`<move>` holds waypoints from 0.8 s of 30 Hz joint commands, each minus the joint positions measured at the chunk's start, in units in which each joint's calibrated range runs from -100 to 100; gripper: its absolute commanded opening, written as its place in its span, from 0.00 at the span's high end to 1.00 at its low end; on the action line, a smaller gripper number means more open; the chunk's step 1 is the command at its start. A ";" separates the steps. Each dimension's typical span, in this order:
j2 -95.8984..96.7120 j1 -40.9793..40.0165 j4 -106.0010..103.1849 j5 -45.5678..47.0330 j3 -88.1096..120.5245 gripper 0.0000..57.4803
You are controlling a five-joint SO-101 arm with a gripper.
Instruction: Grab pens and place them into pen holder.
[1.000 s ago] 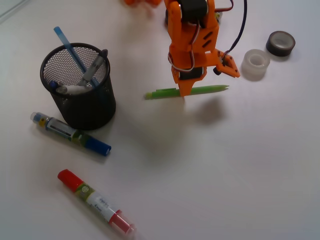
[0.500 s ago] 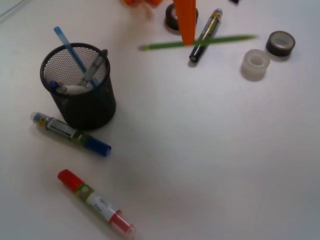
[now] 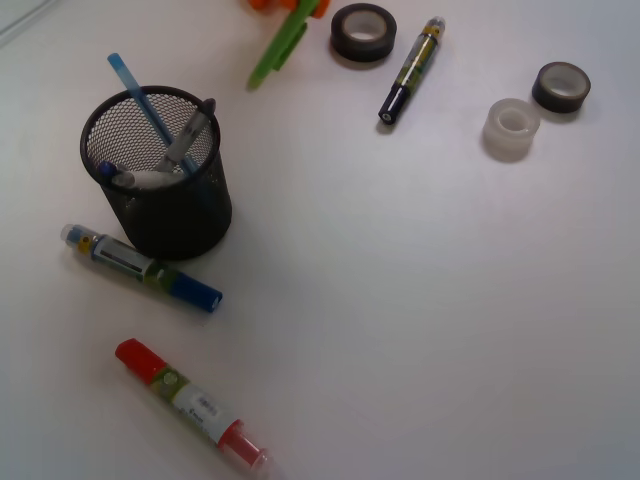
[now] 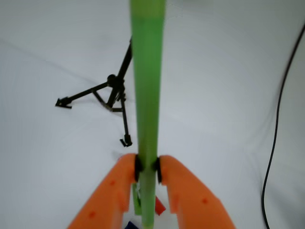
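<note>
The green pen (image 4: 147,95) is pinched between the two orange jaws of the gripper (image 4: 147,169), which are pressed against its barrel near the middle, so it sticks out on both sides of them. In the front view the same green pen (image 3: 280,48) hangs tilted at the top edge of the picture, off the table and well apart from the pen holder (image 3: 160,175), which stands at the left with a light blue pen (image 3: 135,90), a silver-grey pen (image 3: 190,135) and what looks like one or two more already inside; the mesh makes the count unclear.

The main risk is the grip: held near its middle, the pen could pivot in the jaws on the way across and slip out. A tilted pen could also strike the holder's rim or the pens leaning there and bounce onto the table. A low approach might knock the holder over, or nudge the blue-ended marker (image 3: 140,268) lying just beside its base.
</note>
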 commanded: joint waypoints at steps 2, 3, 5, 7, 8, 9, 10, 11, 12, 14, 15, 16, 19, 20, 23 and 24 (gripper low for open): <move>-5.04 3.39 -23.07 -3.13 16.11 0.99; -5.13 4.14 -26.92 -3.61 19.01 0.99; -4.79 5.56 -34.88 -4.44 24.44 0.99; -3.68 7.05 -42.14 -5.32 29.06 0.99; -2.75 7.73 -45.38 -5.62 30.97 0.99; -1.73 8.40 -48.70 -5.91 32.78 0.99; -0.54 9.00 -51.59 -6.25 34.23 0.99; 0.74 9.60 -54.30 -6.54 35.40 0.99; 1.93 10.12 -56.84 -6.79 36.40 0.99; 4.39 10.87 -61.21 -7.23 38.12 0.99; 5.58 11.17 -63.23 -7.42 39.03 0.99; 6.86 11.39 -65.15 -7.67 39.84 0.99; 10.85 11.84 -71.01 -7.67 42.29 0.99; 12.13 11.84 -72.67 -7.67 43.19 0.99; 15.02 11.84 -75.74 -8.35 45.37 0.99; 15.53 11.84 -76.09 -8.40 45.91 0.99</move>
